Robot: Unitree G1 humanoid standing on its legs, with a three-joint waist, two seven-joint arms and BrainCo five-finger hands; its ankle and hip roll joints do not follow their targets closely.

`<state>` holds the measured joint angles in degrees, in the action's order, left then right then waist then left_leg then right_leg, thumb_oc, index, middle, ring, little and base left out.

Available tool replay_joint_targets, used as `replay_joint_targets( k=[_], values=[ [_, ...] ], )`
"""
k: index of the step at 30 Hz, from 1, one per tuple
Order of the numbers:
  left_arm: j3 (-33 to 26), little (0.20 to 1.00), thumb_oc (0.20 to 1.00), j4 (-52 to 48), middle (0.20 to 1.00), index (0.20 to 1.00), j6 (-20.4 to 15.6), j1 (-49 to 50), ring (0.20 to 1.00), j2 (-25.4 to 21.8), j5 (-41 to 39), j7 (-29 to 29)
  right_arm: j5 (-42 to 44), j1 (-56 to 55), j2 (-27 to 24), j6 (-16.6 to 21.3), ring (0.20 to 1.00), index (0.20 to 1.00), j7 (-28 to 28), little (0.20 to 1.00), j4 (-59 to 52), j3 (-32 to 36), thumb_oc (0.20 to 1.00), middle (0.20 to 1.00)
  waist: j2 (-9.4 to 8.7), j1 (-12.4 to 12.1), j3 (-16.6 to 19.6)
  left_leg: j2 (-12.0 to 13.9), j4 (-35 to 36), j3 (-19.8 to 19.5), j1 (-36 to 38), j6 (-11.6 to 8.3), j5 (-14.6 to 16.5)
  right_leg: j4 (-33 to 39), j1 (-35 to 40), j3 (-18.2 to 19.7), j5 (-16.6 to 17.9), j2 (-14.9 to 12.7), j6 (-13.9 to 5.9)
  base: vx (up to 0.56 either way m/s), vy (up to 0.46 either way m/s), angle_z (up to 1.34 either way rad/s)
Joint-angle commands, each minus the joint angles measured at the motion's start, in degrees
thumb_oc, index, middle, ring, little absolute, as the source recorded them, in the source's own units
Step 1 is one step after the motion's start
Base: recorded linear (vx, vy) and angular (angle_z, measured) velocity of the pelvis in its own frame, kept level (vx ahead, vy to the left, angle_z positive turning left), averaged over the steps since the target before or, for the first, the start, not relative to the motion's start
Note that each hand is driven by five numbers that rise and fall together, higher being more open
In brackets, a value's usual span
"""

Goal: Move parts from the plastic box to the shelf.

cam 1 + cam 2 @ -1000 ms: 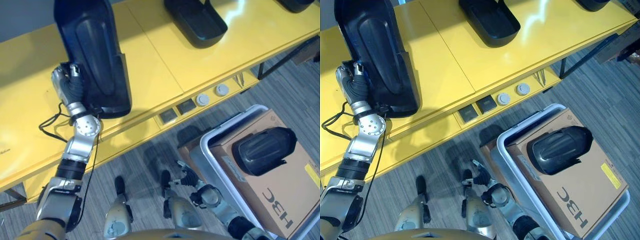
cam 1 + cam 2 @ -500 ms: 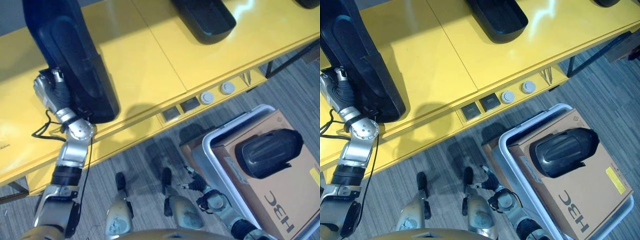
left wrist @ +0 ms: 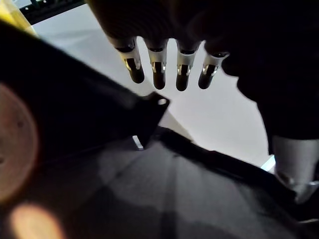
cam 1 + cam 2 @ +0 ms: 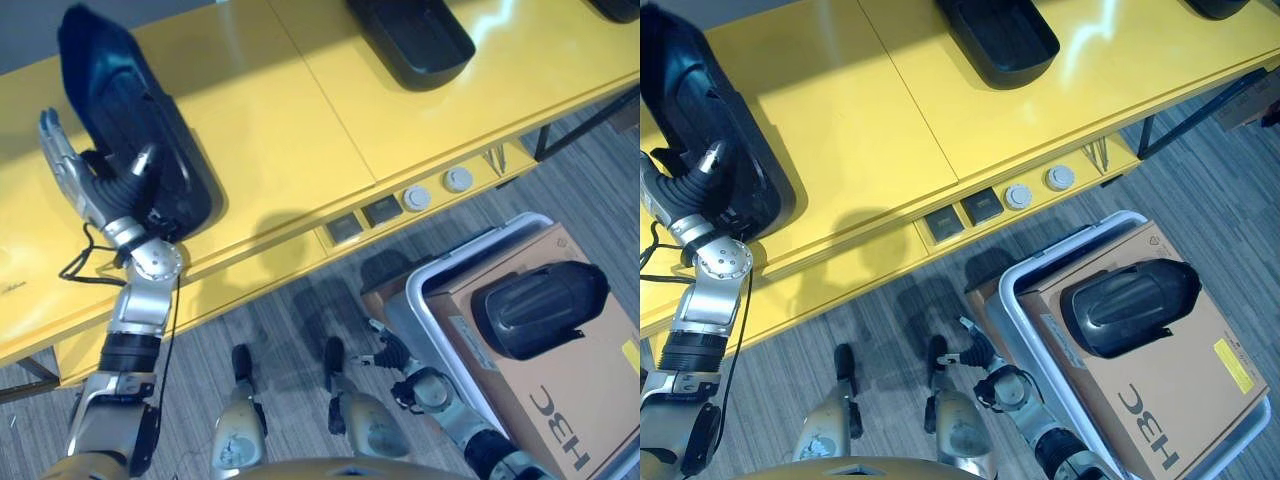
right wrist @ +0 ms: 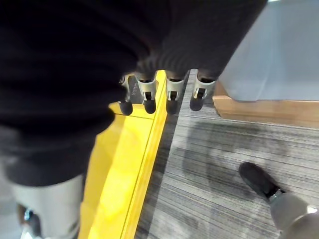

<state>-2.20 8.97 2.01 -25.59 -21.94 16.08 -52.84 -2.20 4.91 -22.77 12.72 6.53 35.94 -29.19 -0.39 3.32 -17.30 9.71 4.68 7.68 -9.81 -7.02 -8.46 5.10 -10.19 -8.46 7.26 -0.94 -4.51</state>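
Where the yellow shelf (image 4: 300,110) runs across the head views, the left hand (image 4: 75,175) is at its left end, fingers (image 3: 157,69) straight and released, palm beside a black part (image 4: 135,130) still tilted on the shelf top, its far end raised. The thumb rests against that part's side; nothing is grasped. Further right on the shelf lies a second black part (image 4: 410,40), well apart from the first. Two dark square fittings (image 4: 362,220) and two round grey knobs (image 4: 438,190) sit along the shelf's front edge. Low in the view hangs the right hand (image 4: 392,352), over grey floor, fingers (image 5: 149,97) relaxed and empty. At far right a grey plastic box (image 4: 1015,300) holds a cardboard carton (image 4: 1170,400), and a third black part (image 4: 1128,305) lies on the carton.
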Motion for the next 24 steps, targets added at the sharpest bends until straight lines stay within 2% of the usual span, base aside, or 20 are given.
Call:
replay_joint_targets(
  k=[1, 7, 11, 13, 15, 19, 22, 24],
  values=[
    [0.5, 1.000, 1.000, 3.9, 1.000, 1.000, -2.0, 0.3, 1.000, -0.2, -2.7, -1.5, -0.5, 1.1, 2.1, 2.2, 1.000, 1.000, 1.3, 1.000, -1.5, -2.1, 1.000, 1.000, -4.25, 0.6, -0.2, 0.9, 0.3, -2.6, 3.5, -1.74, 4.5, -0.1, 3.2, 0.7, -7.5, -1.1, -2.36, 0.00, 0.000, 0.00],
    [-0.3, 1.000, 1.000, 1.8, 1.000, 1.000, -2.6, 0.4, 1.000, -0.4, -3.4, -1.6, -0.4, 0.6, 2.0, 2.1, 1.000, 1.000, 1.1, 1.000, -2.0, -2.0, 1.000, 1.000, -3.79, 0.3, 0.4, 1.0, 0.3, -2.3, 4.4, -1.78, 4.7, -0.1, 4.0, 0.6, -7.7, -1.1, -2.29, 0.00, 0.000, 0.00],
    [-0.6, 1.000, 1.000, -0.2, 1.000, 1.000, -3.4, 1.8, 1.000, -2.4, -2.8, 0.4, -0.2, -0.2, 1.8, 2.0, 1.000, 1.000, 0.9, 1.000, -1.8, -1.3, 1.000, 1.000, -2.89, -0.2, 1.1, 0.9, 0.3, -2.2, 5.1, -1.81, 4.8, -0.1, 4.9, 0.3, -8.0, -1.2, -2.26, 0.00, 0.000, 0.00],
    [-0.5, 1.000, 1.000, -0.9, 1.000, 1.000, -3.4, 2.2, 1.000, -4.3, -1.5, 1.7, -0.3, -0.6, 1.7, 2.0, 1.000, 1.000, 0.8, 1.000, -1.4, -0.7, 1.000, 1.000, -2.46, -0.4, 1.4, 0.9, 0.3, -2.3, 5.5, -1.82, 4.8, -0.1, 5.5, 0.1, -8.2, -1.2, -2.23, 0.00, 0.000, 0.00],
    [-0.8, 1.000, 1.000, -1.2, 1.000, 1.000, -3.4, 3.2, 1.000, -9.8, 1.8, 5.3, -0.1, -1.6, 1.1, 2.1, 1.000, 1.000, -0.2, 1.000, -1.2, 0.6, 1.000, 1.000, -1.59, -0.7, 2.3, 0.7, 0.3, -2.4, 6.4, -1.84, 5.1, -0.1, 6.7, -0.2, -8.6, -1.4, -2.23, 0.00, 0.000, 0.00],
    [-1.6, 1.000, 1.000, -0.1, 1.000, 1.000, -3.3, 4.4, 1.000, -16.6, 4.2, 9.6, 0.1, -2.6, 0.3, 2.3, 1.000, 1.000, -1.7, 1.000, -0.9, 1.8, 1.000, 1.000, -0.51, -1.0, 3.4, 0.6, 0.3, -2.5, 7.4, -1.89, 5.2, -0.1, 8.0, -0.6, -8.9, -1.7, -2.35, 0.00, 0.012, 0.02],
    [-2.1, 1.000, 1.000, -0.2, 1.000, 1.000, -3.9, 5.0, 1.000, -19.7, 4.4, 12.2, -0.4, -3.0, -0.3, 1.9, 1.000, 1.000, -2.7, 1.000, -0.2, 2.4, 1.000, 1.000, 0.22, -1.1, 4.5, 0.5, 0.3, -2.5, 8.5, -1.93, 5.3, -0.1, 9.4, -1.1, -9.1, -1.9, -2.40, 0.02, 0.021, 0.06],
    [-2.8, 1.000, 1.000, -2.1, 1.000, 1.000, -4.2, 6.2, 1.000, -20.1, 5.5, 13.1, -0.7, -3.2, -0.2, 1.9, 1.000, 1.000, -3.1, 1.000, 0.3, 2.5, 1.000, 1.000, 0.37, -1.2, 5.1, 0.5, 0.3, -2.7, 9.0, -1.88, 5.5, -0.1, 10.1, -1.4, -9.3, -2.0, -2.45, 0.01, 0.005, 0.02]
  ],
)
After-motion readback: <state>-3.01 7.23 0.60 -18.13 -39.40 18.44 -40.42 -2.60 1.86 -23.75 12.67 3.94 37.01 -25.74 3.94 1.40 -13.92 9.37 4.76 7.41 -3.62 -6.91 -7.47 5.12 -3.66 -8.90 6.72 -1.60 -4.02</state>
